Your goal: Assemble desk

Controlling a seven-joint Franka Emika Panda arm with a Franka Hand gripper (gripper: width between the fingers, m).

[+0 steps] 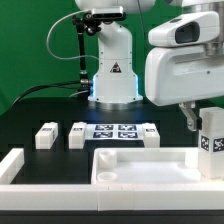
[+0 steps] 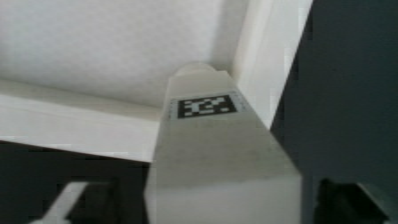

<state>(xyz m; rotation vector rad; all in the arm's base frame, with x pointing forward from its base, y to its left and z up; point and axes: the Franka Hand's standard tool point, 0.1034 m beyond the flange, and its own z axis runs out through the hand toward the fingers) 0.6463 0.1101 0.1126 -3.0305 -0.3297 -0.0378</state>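
Note:
The desk's tabletop panel (image 1: pixel 140 165) lies flat at the front, rim up. A white leg (image 1: pixel 212 142) with a black-and-white tag stands upright at the panel's corner on the exterior view's right. In the wrist view the same leg (image 2: pixel 210 150) runs out from between the jaws towards the inner corner of the tabletop (image 2: pixel 107 60). My gripper (image 1: pixel 206 122) (image 2: pixel 210 208) straddles the leg. It is open, with a dark gap showing on each side between the leg and the fingers (image 2: pixel 59 205). Whether the leg's foot sits in the panel is hidden.
Three loose legs lie behind the panel: one (image 1: pixel 46 135), a second (image 1: pixel 78 134) and a third (image 1: pixel 148 133). The marker board (image 1: pixel 112 130) lies between them. A long white border bar (image 1: pixel 10 166) sits at the exterior view's left. The arm's base (image 1: pixel 112 75) stands behind.

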